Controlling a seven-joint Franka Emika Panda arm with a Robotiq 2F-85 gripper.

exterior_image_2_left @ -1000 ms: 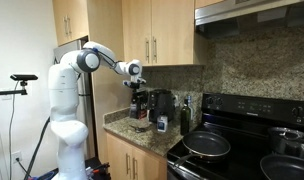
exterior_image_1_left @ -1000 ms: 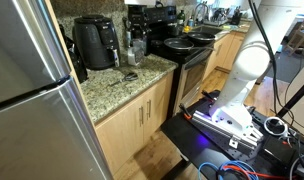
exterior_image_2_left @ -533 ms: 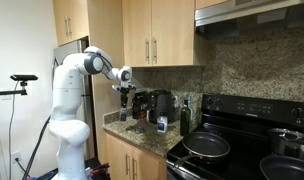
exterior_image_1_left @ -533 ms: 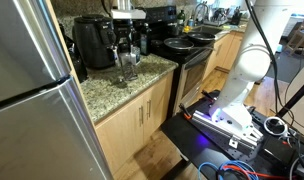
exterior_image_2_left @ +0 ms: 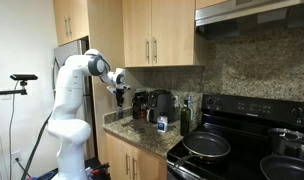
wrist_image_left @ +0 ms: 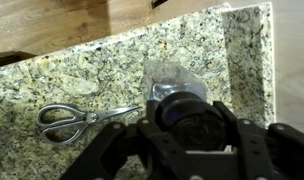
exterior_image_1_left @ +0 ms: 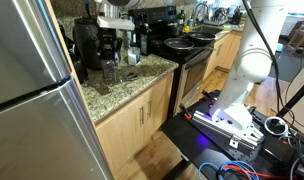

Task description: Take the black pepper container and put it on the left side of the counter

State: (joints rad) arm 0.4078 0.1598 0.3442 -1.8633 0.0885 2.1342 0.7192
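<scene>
My gripper (exterior_image_1_left: 111, 55) is shut on the black pepper container (wrist_image_left: 182, 108), a clear bottle with a black cap. It holds the container upright above the speckled granite counter (exterior_image_1_left: 120, 93), near the counter's front part. In the wrist view the cap sits between the two black fingers (wrist_image_left: 187, 125), with the clear body (wrist_image_left: 170, 75) hanging over the counter (wrist_image_left: 82, 70). In an exterior view the gripper (exterior_image_2_left: 120, 90) hangs over the counter's end (exterior_image_2_left: 127, 132) away from the stove.
Scissors (wrist_image_left: 77, 120) lie on the counter beside the held container. A black air fryer (exterior_image_1_left: 87, 40) and other black appliances stand at the back. The black stove (exterior_image_1_left: 187, 45) with pans adjoins the counter; a steel fridge (exterior_image_1_left: 27, 90) stands at the opposite end.
The gripper has carried the pepper container along the counter, away from the stove and toward the fridge end, and it now hangs lower over the granite.
</scene>
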